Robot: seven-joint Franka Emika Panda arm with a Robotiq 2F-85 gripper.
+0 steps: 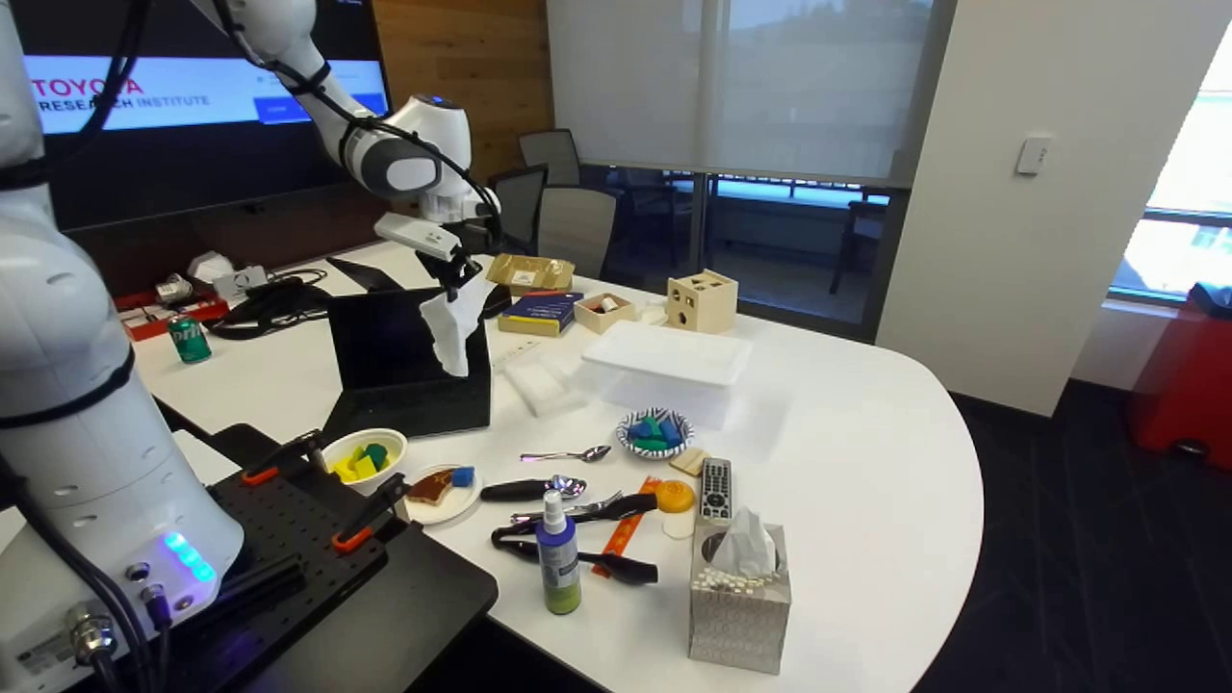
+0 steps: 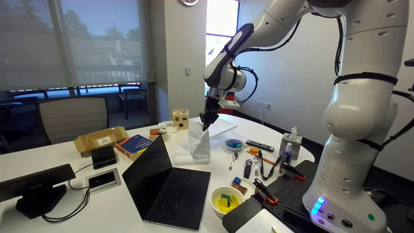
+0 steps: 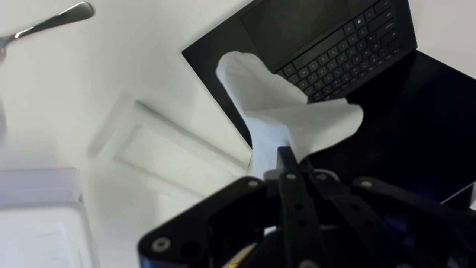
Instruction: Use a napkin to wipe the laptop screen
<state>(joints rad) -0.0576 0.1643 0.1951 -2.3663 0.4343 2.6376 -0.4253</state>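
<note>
A rounded white surface (image 1: 847, 462) is being spanned by a robot arm (image 2: 278, 27), which is being held out and bent downward over it. Upon it, a thin black laptop (image 1: 409, 404) is being displayed unfolded, its dark, blank laptop screen (image 2: 149, 174) being propped up behind the keyboard (image 3: 344, 56). Just beside the laptop, room is being taken up by a flat, pale packet (image 3: 174, 156). Above that side, the end effector (image 3: 296, 159) is being shown clamped, its jaws closed on part of the napkin (image 2: 199, 144), which in an exterior view is being dangled as a crumpled white sheet, apart from the laptop screen. By that evidence the pick-up is being counted as done, while no wiping is being carried out at this instant. What is being judged as left is the wiping itself: the napkin being brought to the laptop screen, pressed on lightly and drawn across it. Whether any patch is already clean is not being disclosed, so little being given away by so dark a face.
</note>
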